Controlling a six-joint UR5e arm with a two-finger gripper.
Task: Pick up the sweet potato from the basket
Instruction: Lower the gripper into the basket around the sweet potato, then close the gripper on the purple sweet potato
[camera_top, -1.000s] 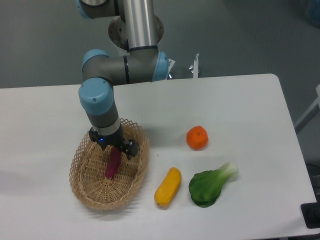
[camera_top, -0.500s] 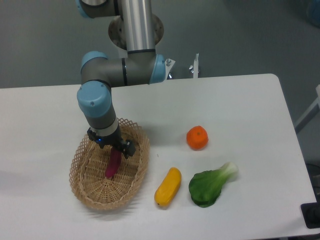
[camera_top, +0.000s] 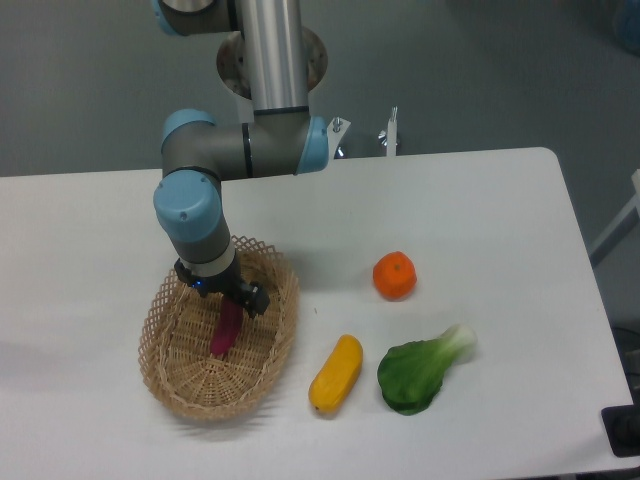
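Observation:
The purple-magenta sweet potato (camera_top: 226, 333) lies tilted in the middle of the tan wicker basket (camera_top: 190, 385). Its upper end is between the fingers of my gripper (camera_top: 231, 305), which is open. Its lower end is on the basket floor. The gripper's wrist hides the sweet potato's top.
A yellow oblong vegetable (camera_top: 336, 373) lies right of the basket. A green leafy bok choy (camera_top: 418, 371) lies further right. A round orange fruit (camera_top: 395, 275) sits behind them. The arm's base stands at the back of the white table (camera_top: 480, 200).
The gripper has come down slightly and shifted a little left over the last second. The produce has not moved.

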